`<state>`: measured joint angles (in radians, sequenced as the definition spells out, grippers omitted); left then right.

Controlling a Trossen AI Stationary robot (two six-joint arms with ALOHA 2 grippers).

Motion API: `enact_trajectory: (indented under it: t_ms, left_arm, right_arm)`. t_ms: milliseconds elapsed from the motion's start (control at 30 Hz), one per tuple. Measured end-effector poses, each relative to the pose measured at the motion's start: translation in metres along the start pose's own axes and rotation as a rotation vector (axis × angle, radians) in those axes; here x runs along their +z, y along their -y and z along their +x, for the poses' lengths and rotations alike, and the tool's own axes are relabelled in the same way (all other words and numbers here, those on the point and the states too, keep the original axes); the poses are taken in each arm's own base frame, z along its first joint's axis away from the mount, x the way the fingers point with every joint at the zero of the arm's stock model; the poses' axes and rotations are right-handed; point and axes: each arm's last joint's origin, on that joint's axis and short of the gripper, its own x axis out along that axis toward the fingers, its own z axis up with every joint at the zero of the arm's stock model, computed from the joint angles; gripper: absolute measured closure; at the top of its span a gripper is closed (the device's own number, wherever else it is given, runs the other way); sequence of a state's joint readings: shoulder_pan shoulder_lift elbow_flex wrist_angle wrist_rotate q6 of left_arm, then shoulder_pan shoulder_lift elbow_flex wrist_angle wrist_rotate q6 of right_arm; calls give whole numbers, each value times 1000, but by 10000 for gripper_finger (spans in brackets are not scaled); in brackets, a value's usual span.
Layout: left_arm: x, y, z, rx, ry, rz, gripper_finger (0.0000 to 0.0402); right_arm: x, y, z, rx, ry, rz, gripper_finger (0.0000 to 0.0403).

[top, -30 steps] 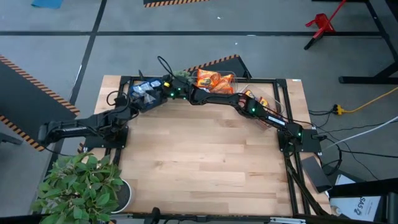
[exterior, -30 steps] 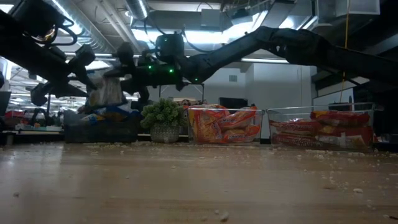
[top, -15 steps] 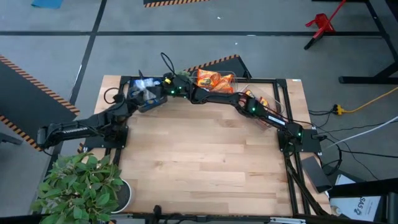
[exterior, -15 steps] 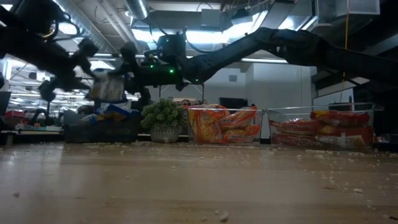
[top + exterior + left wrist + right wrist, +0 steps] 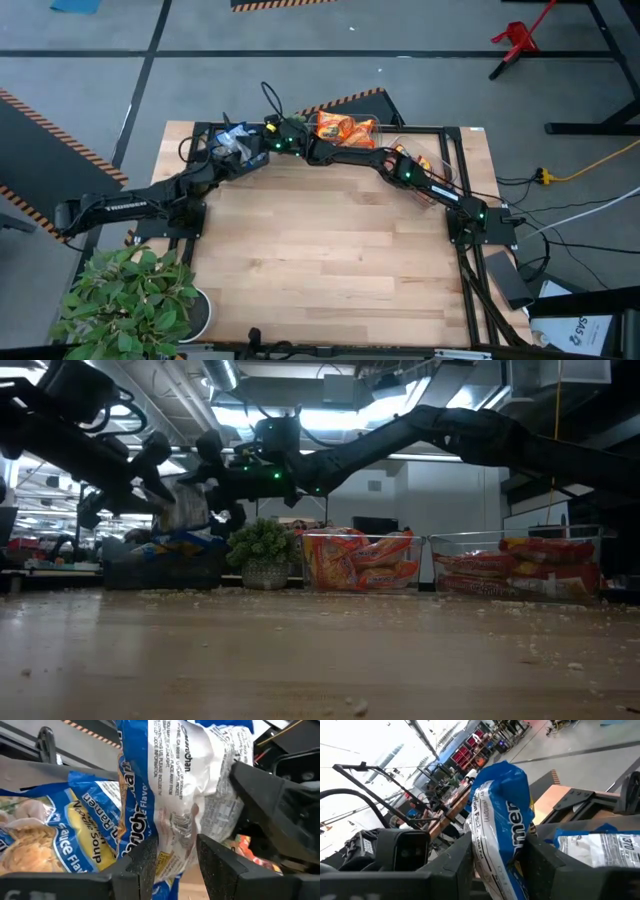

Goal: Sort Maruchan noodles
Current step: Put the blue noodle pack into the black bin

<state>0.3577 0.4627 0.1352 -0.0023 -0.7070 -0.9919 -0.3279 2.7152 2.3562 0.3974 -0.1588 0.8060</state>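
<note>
In the left wrist view a blue-and-white packet (image 5: pixel 185 795) fills the frame between the left gripper (image 5: pixel 175 857)'s two dark fingers, which pinch its lower edge. Its back panel faces the camera: "Maruchan" runs sideways in small print above lines of fine type too small to read, and the packet's long axis stands roughly upright, a little tilted. Beside it, toward the left of the frame, a second blue packet (image 5: pixel 60 830) lies flatter — "Ramen Noodle Soup" and part of "Flavor" can be read on it, slanting down to the right.

In the right wrist view the right gripper (image 5: pixel 500 860) also has its fingers closed on the blue-and-white packet, seen edge-on and standing upright; a fragment of white lettering, "men", shows on the blue.

In the high view both grippers meet at the upper left of the table (image 5: pixel 330 250), over the leftmost bin (image 5: pixel 215 160) of blue packets — the one packet is held in the air between them. Right of it along the back edge sit a small green plant (image 5: pixel 292 122), a clear bin of orange packets (image 5: pixel 345 128) and a bin of red packets (image 5: pixel 420 165) partly under the right arm. The low view shows the same row at mid-frame, the held packet hanging above the left bin. A large leafy plant (image 5: pixel 125 300) fills the high view's lower left corner.
</note>
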Motion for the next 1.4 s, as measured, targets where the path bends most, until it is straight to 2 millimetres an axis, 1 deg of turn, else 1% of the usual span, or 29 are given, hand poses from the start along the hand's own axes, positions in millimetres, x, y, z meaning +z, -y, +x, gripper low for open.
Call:
enact_trajectory:
  t_ms: [233,467,667,800,900,1000,1100,1167,1267,1400]
  left_arm:
    - [3,-6,7,88,51,40,269]
    - [11,-12,11,184,149,54,269]
    - [12,-19,12,242,148,74,269]
    - [11,-22,12,271,136,91,269]
    - [13,-20,11,258,146,81,269]
    - [20,-15,8,252,180,113,269]
    - [31,-5,4,226,213,147,269]
    - [38,3,1,176,205,145,269]
    - [45,14,-3,57,140,138,269]
    - [38,17,-3,-61,-8,150,269]
  right_arm:
    - [-4,-4,0,66,-76,-1,269]
    - [-6,-5,0,88,-96,-14,269]
    - [-10,-1,0,49,-138,-17,269]
    - [-16,5,-1,-36,-177,-27,269]
    - [-18,9,-1,-88,-187,-49,269]
    - [-21,12,-2,-127,-210,-73,269]
    - [-21,12,-2,-121,-211,-106,269]
    - [-20,12,-2,-127,-201,-121,269]
    - [-20,12,-2,-144,-183,-123,269]
    - [-17,10,-1,-126,-156,-128,269]
